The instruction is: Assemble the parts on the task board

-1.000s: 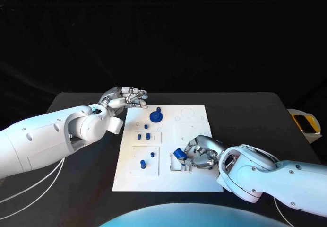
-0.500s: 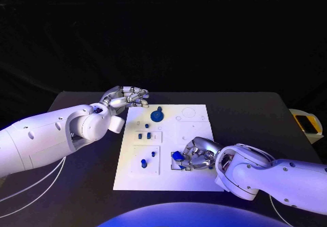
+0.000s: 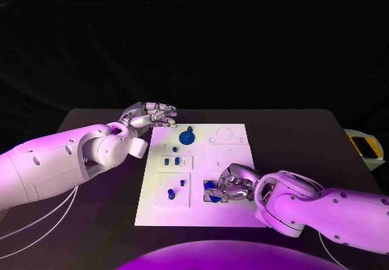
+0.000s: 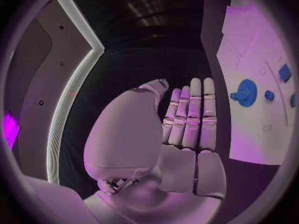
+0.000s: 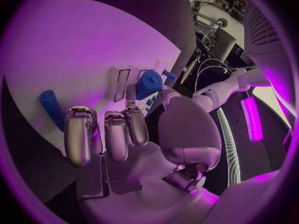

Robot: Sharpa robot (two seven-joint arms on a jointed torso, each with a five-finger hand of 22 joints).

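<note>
1. Board (image 3: pixel 231 214): white plate at the middle of the black counter (image 3: pixel 308 140), long sides running from near to far edge
2. Right robot hand (image 3: pixel 231 184): low over the board's near right part, fingers curled on a blue part (image 3: pixel 212 185) at a slotted recess; in the right wrist view the part (image 5: pixel 148 83) sits at the fingertips
3. Left robot hand (image 3: pixel 152 116): at the board's far left corner, over the counter, holding nothing; in the left wrist view its fingers (image 4: pixel 190 119) lie straight and side by side
4. Blue gear (image 3: pixel 186 137): far left area of the board
5. Small blue pegs (image 3: pixel 171 162): left side, mid-board
6. Another peg (image 3: pixel 171 194): near left area
</note>
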